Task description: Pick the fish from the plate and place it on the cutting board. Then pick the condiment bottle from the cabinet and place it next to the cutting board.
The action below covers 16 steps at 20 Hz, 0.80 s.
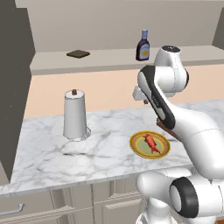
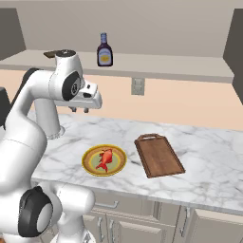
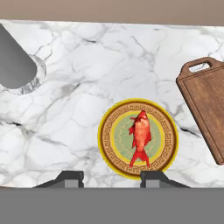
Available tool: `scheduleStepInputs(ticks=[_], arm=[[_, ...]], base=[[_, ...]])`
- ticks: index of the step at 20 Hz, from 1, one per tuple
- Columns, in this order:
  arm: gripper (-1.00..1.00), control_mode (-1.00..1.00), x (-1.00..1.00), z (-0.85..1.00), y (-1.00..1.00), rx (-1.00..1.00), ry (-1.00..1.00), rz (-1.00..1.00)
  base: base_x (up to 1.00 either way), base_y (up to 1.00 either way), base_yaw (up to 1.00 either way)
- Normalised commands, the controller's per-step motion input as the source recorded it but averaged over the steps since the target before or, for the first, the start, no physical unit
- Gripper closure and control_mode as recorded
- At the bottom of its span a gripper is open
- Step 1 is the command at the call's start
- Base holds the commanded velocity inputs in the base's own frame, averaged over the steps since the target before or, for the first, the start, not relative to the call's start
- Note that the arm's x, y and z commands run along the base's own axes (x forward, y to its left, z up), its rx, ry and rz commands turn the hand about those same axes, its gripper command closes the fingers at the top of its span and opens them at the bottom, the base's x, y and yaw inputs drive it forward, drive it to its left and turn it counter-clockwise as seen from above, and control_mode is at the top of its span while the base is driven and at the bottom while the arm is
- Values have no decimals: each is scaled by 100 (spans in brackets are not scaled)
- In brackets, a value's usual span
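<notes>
Your hand [image 2: 79, 110] is hanging in the air above the marble table [image 1: 52, 148], over the left edge of the plate, with its two short dark fingers [image 3: 69, 177] pointing down. They are standing apart with a clear gap between them, touching nothing and gripping nothing.

Below it, you are seeing the round shallow plate with the yellow-orange patterned rim and pale green centre [image 3: 109, 144], sitting near the table's front edge. The small red-orange toy fish [image 3: 140, 137] is lying inside it, across the green centre, well within the rim.

Just beside the plate, on its right in the right base view, the dark brown rectangular wooden cutting board with the raised rim [image 2: 159, 155] is lying flat, its handle end turned toward the back wall. It is carrying nothing.

Up on the long beige-grey wall cabinet ledge [image 1: 109, 59], the small dark brown-purple condiment bottle with the pale label and blue-grey cap [image 1: 143, 46] is standing upright. Farther along the same ledge a small flat dark brown slab [image 1: 78, 54] is lying.

On the table's left part, a tall white paper-towel roll [image 1: 75, 114] is standing on its holder.
</notes>
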Motion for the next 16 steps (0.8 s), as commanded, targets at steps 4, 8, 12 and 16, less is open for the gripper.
scheduleStepInputs(ticks=[4,8,12,16], arm=[[-100,-100,-5,-3,-1,0,0,0],[-100,-100,-11,-18,-6,0,0,0],[-100,-100,-9,-23,-8,0,0,0],[-100,-100,-10,-26,-12,0,0,0]], base=[[0,0,0],[0,0,0],[0,0,0],[0,0,0]])
